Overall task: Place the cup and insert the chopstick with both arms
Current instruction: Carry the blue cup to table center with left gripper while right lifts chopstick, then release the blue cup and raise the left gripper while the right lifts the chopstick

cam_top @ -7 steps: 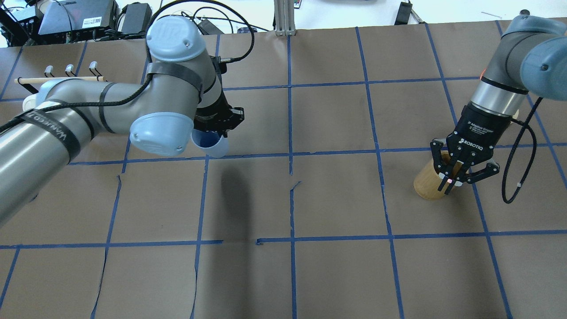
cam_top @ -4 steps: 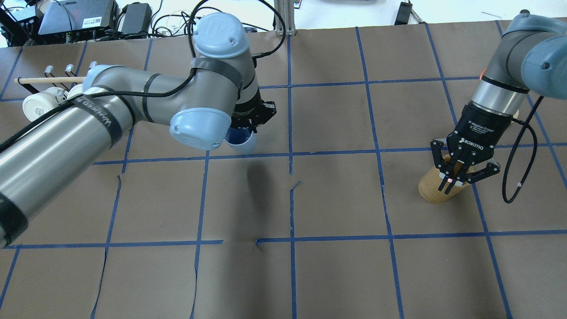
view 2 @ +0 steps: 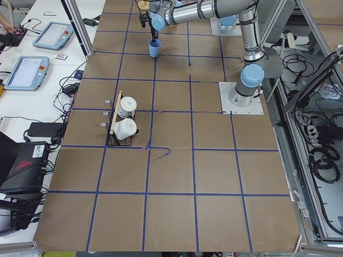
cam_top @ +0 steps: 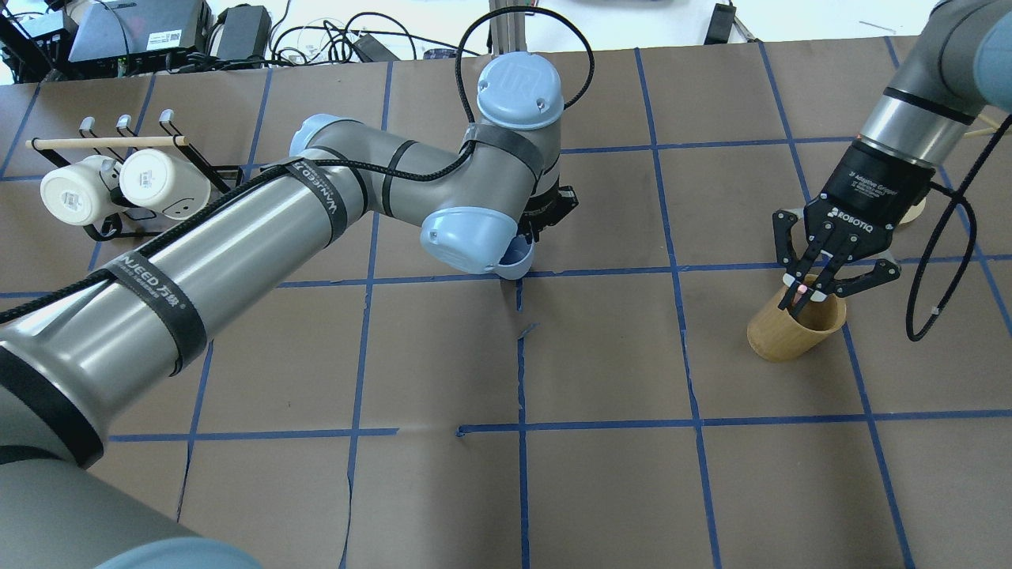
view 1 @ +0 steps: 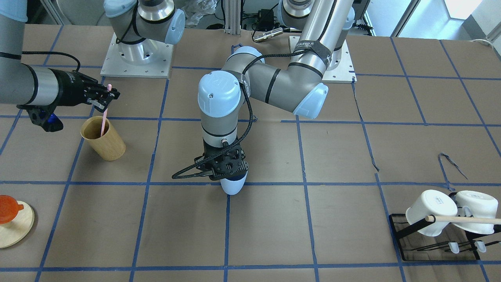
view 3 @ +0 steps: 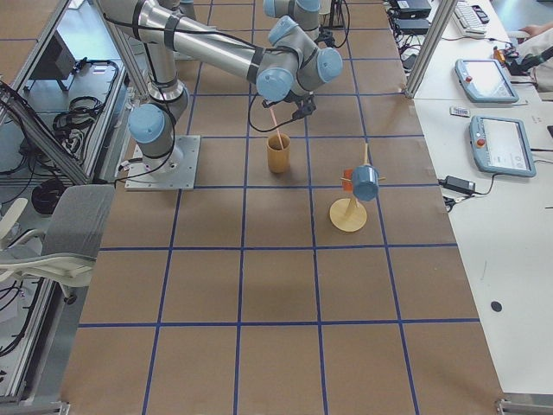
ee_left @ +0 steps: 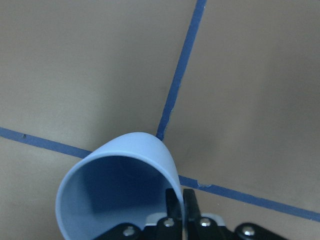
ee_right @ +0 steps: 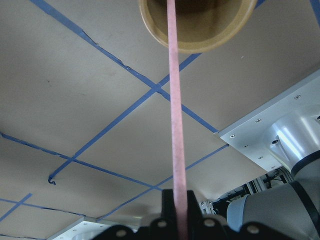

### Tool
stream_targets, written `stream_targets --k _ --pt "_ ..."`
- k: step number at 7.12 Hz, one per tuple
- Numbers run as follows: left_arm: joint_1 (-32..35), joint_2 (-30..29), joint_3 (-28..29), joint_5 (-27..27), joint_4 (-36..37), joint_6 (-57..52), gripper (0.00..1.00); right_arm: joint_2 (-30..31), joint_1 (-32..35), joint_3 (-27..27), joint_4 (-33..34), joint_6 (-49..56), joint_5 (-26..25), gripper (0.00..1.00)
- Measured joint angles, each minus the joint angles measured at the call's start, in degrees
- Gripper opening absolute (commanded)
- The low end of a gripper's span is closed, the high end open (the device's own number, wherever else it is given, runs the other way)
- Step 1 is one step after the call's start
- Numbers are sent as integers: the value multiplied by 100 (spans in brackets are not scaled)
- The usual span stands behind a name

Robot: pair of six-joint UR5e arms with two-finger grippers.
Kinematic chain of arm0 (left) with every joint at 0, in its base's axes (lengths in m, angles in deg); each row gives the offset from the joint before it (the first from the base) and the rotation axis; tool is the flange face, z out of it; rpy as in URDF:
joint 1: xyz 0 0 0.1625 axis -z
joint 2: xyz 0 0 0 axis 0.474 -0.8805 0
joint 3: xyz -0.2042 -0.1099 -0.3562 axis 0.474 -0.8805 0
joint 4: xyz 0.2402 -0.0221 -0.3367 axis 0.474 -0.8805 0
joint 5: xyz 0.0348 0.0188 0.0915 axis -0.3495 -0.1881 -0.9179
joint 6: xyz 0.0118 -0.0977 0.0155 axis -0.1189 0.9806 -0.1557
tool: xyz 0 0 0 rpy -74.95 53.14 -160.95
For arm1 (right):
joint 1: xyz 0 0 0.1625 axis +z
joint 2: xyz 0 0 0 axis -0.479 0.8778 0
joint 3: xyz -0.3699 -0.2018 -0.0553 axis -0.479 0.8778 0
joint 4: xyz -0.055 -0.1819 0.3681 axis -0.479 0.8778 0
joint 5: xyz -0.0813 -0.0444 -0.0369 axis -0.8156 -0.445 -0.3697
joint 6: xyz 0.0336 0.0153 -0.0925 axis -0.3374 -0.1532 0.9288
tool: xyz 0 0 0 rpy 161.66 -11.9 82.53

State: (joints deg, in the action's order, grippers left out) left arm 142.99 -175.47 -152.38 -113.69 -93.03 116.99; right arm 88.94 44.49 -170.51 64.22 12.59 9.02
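Observation:
My left gripper (view 1: pixel 225 169) is shut on the rim of the light-blue cup (view 1: pixel 233 186) and holds it mouth-up, low over a tape crossing at the table's middle. The cup also shows in the overhead view (cam_top: pixel 519 260), the left wrist view (ee_left: pixel 120 190) and the exterior left view (view 2: pixel 154 49). My right gripper (cam_top: pixel 805 294) is shut on the upper end of the pale-pink chopstick (view 1: pixel 104 114). The chopstick (ee_right: pixel 175 125) hangs upright, its lower end inside the tan wooden cylinder (view 1: pixel 105 140), which also shows in the overhead view (cam_top: pixel 793 333).
A black rack with two white mugs (cam_top: pixel 118 183) and a wooden rod (view 1: pixel 465 219) stands at the robot's far left. A round wooden stand (view 1: pixel 13 225) with an orange piece sits beyond the tan cylinder. Blue tape lines grid the brown table (cam_top: pixel 601 490).
My left arm has swung right, carrying the blue cup from the left part of the table to its middle. My right gripper has risen a little with the chopstick over the cylinder.

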Motion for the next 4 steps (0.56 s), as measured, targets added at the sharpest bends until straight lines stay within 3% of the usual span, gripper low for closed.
stream_targets --k 1,2,4 --pt "6 -7 2 93 3 2 87 29 -4 167 -280 -4 8 8" --pt "7 -8 3 134 4 -4 100 52 -6 359 -546 -3 100 0" --pt "-4 41 18 138 4 -24 100 67 4 678 -842 -1 633 0"
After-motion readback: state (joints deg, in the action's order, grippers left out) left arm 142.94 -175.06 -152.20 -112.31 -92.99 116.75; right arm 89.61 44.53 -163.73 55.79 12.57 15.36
